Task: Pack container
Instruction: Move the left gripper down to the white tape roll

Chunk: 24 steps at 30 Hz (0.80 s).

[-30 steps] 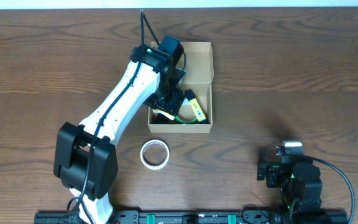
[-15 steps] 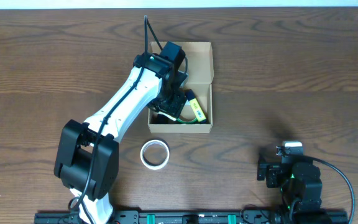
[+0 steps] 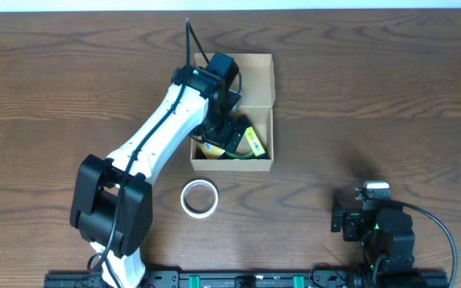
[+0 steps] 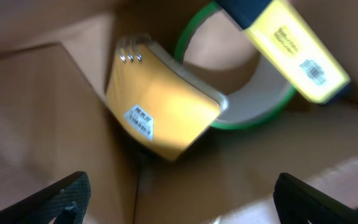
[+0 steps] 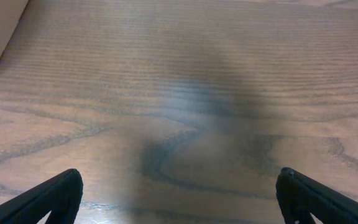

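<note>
- The dark brown wooden table is carrying everything.
- The white left arm is reaching over the container, its left gripper hanging above it with fingers spread wide and gripping nothing.
- The plain brown cardboard container is sitting open at mid-table, flap lid lying back on the far side.
- The right gripper is hovering over bare wood well apart from the container, its fingers spread wide and empty.
- A white tape roll is lying just in front of the container.
- A green-edged tape roll is lying inside.
- A yellow ring-bound square pad is leaning on the green-edged tape roll.
- A yellow-and-navy stick is lying across that roll.
</note>
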{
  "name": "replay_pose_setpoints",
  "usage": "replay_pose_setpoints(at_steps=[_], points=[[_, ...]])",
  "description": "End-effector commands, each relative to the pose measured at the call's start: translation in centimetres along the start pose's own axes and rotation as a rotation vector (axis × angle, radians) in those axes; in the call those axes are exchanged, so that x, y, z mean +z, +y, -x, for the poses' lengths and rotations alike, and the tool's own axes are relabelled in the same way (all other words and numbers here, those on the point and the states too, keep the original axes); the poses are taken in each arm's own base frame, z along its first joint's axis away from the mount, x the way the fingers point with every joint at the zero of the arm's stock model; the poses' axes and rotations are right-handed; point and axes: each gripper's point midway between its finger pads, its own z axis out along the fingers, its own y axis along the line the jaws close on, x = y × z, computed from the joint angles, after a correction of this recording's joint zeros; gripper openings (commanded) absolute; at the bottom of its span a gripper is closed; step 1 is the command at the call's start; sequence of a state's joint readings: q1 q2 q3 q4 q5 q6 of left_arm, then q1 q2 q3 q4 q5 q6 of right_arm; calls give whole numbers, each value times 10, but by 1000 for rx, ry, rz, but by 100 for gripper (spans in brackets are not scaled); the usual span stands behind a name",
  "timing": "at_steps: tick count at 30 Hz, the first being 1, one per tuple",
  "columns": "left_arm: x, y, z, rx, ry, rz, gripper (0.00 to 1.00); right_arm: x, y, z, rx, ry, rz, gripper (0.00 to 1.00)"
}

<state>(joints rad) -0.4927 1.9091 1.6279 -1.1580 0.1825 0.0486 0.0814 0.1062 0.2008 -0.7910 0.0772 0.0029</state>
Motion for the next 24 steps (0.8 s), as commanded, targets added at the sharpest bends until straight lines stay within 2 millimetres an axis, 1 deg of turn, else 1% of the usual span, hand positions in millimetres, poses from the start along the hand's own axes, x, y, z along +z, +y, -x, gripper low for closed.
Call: replay_pose_setpoints(at_steps=[1, 2, 4, 5, 7, 9, 11, 13, 14, 15, 17, 19, 24], points=[[-57, 0, 23, -2, -138, 38, 95, 0, -1, 1, -5, -6, -4, 99], [-79, 3, 24, -17, -183, 69, 95, 0, -1, 1, -5, -6, -5, 99], [-119, 9, 15, -49, -273, 115, 95, 0, -1, 1, -5, -6, -5, 99], [-130, 11, 9, -71, -294, 124, 95, 0, -1, 1, -5, -6, -4, 99], [-152, 20, -11, -141, -329, 145, 95, 0, -1, 1, -5, -6, -4, 99], [-158, 27, -25, -200, -338, 164, 95, 0, -1, 1, -5, -6, -5, 99], [-156, 30, -40, -248, -329, 171, 96, 0, -1, 1, -5, -6, -5, 99], [-146, 32, -57, -310, -307, 181, 95, 0, -1, 1, -5, -6, -5, 99], [-140, 33, -65, -340, -295, 184, 95, 0, -1, 1, -5, -6, -4, 99], [-128, 35, -78, -392, -283, 189, 95, 0, -1, 1, -5, -6, -5, 99], [-113, 35, -94, -460, -277, 186, 95, 0, -1, 1, -5, -6, -5, 99], [-98, 34, -111, -571, -292, 167, 95, 0, -1, 1, -5, -6, -4, 99], [-71, 30, -134, -811, -305, 133, 95, 0, -1, 1, -5, -6, -5, 99]])
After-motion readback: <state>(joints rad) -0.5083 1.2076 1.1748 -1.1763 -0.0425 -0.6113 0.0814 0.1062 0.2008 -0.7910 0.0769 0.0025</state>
